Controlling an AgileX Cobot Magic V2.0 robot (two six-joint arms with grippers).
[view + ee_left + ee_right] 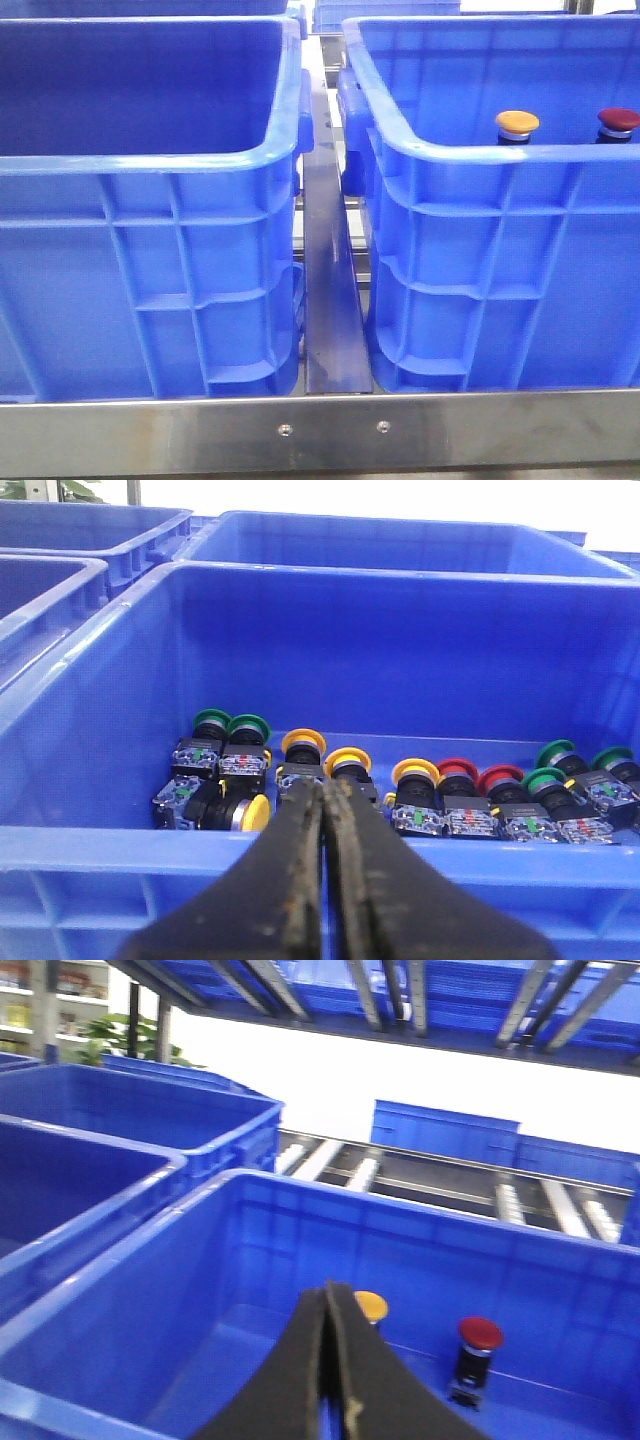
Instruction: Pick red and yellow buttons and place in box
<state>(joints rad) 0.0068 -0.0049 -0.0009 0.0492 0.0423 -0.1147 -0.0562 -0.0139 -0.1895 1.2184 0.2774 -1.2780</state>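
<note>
Red button point(618, 121) and yellow button point(517, 123) in the box point(480, 150).
Rim hides their bodies; both claws, left point(324, 792) and right point(327, 1295), pressed together, empty.

I'm looking at a factory or warehouse sorting line: big blue crates point(150, 250) on a steel frame point(320, 432), roller conveyor point(420, 1175) at upper right, loaded racks point(400, 990) overhead.

Even, bright light is seen throughout, with the background blown out to white behind the far crates point(445, 1130) in both wrist views. The right wrist view is softened by blur — the others stay sharper — and a dull sheen is carried by the metal rail point(320, 430).
</note>
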